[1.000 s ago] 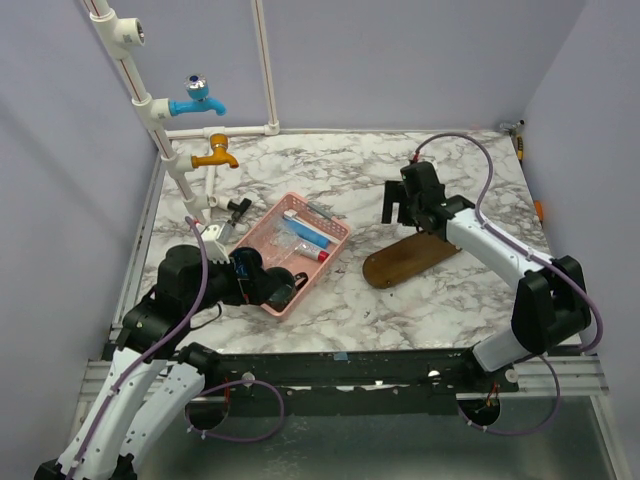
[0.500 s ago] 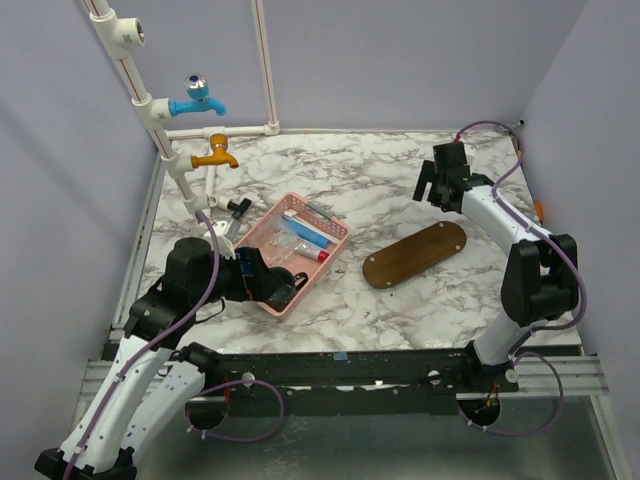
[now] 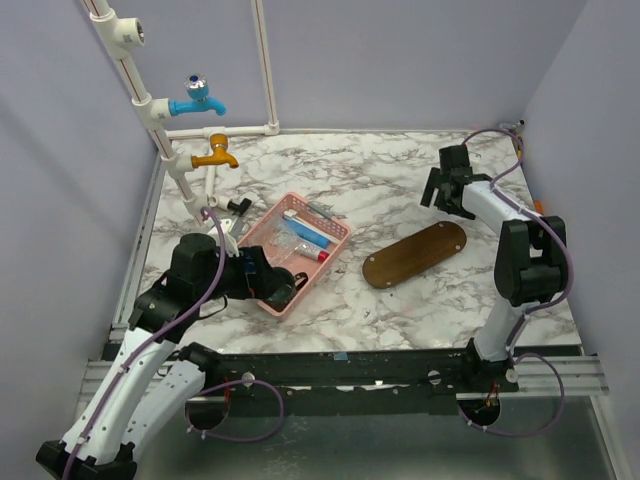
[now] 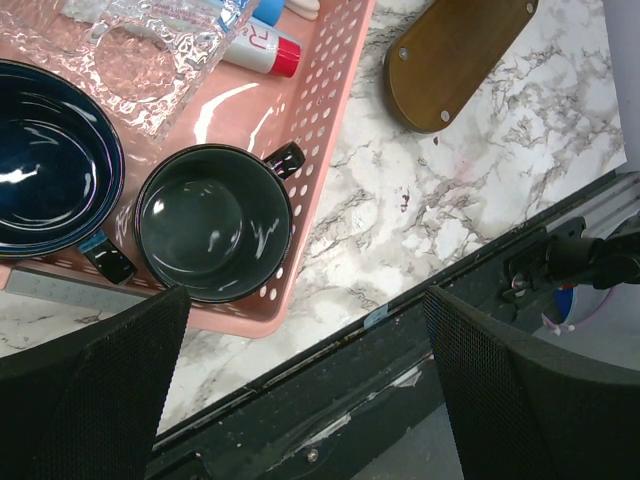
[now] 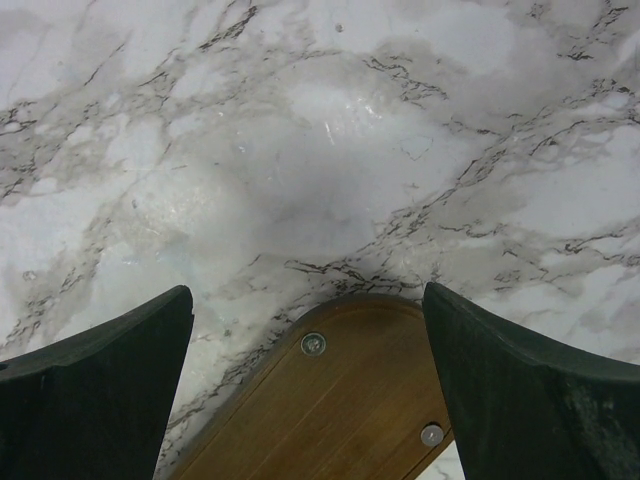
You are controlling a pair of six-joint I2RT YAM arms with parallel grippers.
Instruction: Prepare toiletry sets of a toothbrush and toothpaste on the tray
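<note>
Two hands: your left gripper (image 4: pixel 300 300) and right gripper (image 5: pixel 305 292) both gape, empty.
Left wrist alone: black mug (image 4: pixel 213 222), blue bowl (image 4: pixel 50 160) inside pink basket (image 4: pixel 330 120).
Tray (image 3: pixel 414 254): 3 o'clock of basket.

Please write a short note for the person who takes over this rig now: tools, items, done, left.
Left tool: open, empty, above the black mug in the pink basket.
Right tool: open, empty, just beyond the far end of the wooden tray.
Toothpaste: lying in the basket; toothbrushes not clearly visible.
Done: nothing on the tray.
Left: every set.
</note>
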